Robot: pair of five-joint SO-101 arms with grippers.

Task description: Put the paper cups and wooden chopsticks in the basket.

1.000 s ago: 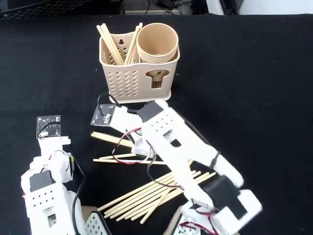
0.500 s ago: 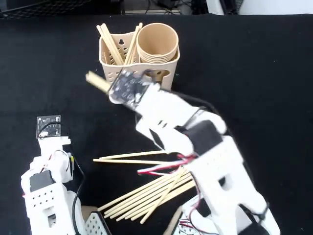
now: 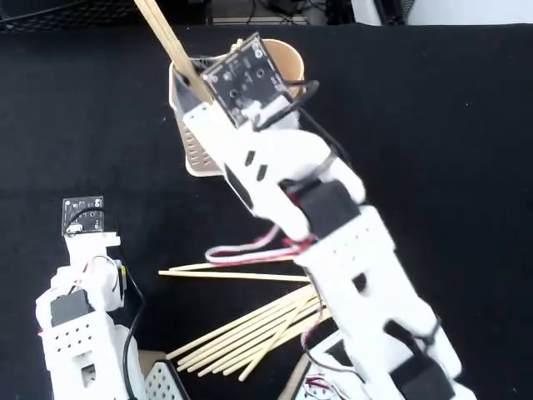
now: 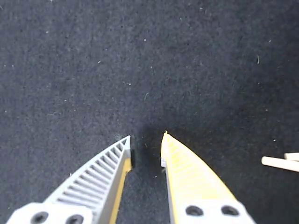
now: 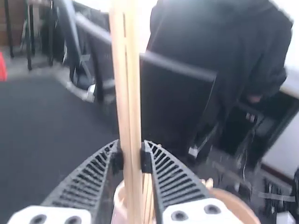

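My right gripper [image 5: 128, 157] is shut on a pair of wooden chopsticks [image 5: 126, 93], held upright above the beige basket [image 3: 193, 150] at the table's far middle. In the high view the chopsticks [image 3: 166, 37] stick out up and to the left past the gripper's wrist. The right arm hides most of the basket and the stacked paper cups [image 3: 290, 55]. Loose wooden chopsticks [image 3: 241, 329] lie in a fan near the front, with two more [image 3: 221, 271] lying flat above them. My left gripper [image 4: 146, 140] sits open just above bare cloth at the front left.
Black cloth [image 3: 433, 150] covers the whole table. The left arm's body [image 3: 79, 317] stands at the front left corner. Two chopstick tips show beside the left gripper.
The right arm has lifted the chopsticks off the table and swung them up and back over the basket, tilting them upright. The left arm has not moved.
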